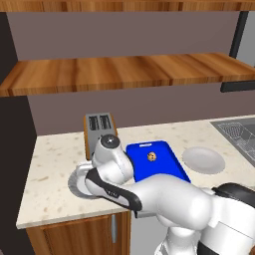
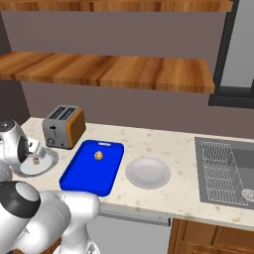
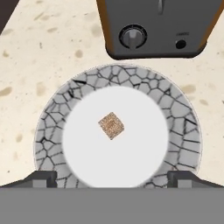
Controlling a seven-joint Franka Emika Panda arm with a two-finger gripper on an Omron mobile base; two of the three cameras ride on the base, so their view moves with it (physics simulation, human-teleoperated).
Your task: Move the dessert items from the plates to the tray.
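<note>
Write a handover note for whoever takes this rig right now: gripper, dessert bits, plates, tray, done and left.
Gripper: open, holding nothing, hovering above the round grey plate with the crackled darker rim, next to the grey toaster with orange-brown sides.
Small light-brown cube morsel sits at that plate's centre, untouched.
Flat bright-blue rectangular tray lies between the two plates; one small brown dessert piece already lies on it, toward the back.
Paler plain round plate, on the tray's sink side, is bare.
Done: one dessert on the tray.
Left: grasp the cube and set it on the tray.
</note>
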